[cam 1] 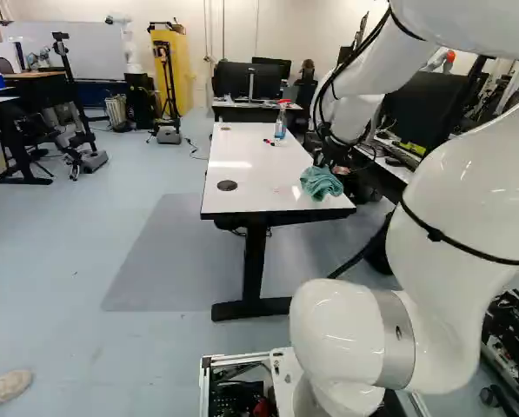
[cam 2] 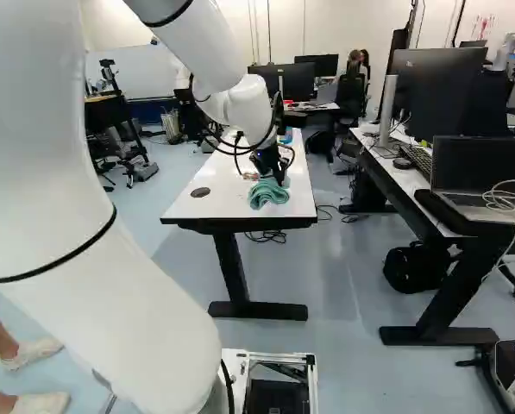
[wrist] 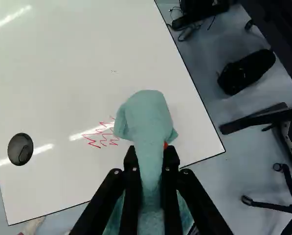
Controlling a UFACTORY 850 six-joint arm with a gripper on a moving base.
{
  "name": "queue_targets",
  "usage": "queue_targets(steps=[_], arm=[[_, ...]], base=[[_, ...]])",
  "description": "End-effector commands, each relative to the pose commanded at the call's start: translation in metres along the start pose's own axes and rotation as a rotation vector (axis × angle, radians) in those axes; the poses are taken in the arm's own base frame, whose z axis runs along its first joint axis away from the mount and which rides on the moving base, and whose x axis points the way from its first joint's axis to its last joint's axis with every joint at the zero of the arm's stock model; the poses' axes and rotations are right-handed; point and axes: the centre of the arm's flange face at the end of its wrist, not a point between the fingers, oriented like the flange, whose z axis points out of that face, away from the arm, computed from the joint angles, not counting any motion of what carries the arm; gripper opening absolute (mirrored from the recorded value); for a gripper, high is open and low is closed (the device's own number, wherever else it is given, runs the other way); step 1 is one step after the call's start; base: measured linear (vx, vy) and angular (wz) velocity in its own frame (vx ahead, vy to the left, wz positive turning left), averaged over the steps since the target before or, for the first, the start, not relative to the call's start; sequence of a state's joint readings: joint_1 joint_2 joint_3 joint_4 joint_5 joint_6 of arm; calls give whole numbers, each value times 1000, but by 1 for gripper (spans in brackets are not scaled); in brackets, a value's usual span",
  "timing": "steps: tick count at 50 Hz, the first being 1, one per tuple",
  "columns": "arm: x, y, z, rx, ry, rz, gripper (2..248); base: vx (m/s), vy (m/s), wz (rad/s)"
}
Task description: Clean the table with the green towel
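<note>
Red scribbles point(wrist: 102, 138) marked the white desk point(wrist: 62, 73) at ten o'clock from the gripper point(cam 2: 277, 174). It pinched the green towel point(wrist: 146, 117), whose bunched end jutted ahead toward twelve.

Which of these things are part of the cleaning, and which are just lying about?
Part of the job:
green towel, gripped in the claw
white table
red scribbles on it
perhaps the spray bottle

Just lying about:
open laptop
keyboard
black bag on the floor
</note>
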State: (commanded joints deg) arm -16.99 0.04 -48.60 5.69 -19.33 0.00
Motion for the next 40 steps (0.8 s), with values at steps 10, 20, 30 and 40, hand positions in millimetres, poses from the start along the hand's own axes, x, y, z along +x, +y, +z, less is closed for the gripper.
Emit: queue_targets(steps=[10,20,30,40], arm=[[-7,-3,9,-1,3,-18,47],[-22,-8,14,1,10,-41,47],[-22,-15,25,4,40,-72,47],[-23,-22,37,8,66,-108,47]], base=[[0,0,0],[0,0,0],[0,0,0],[0,0,0]])
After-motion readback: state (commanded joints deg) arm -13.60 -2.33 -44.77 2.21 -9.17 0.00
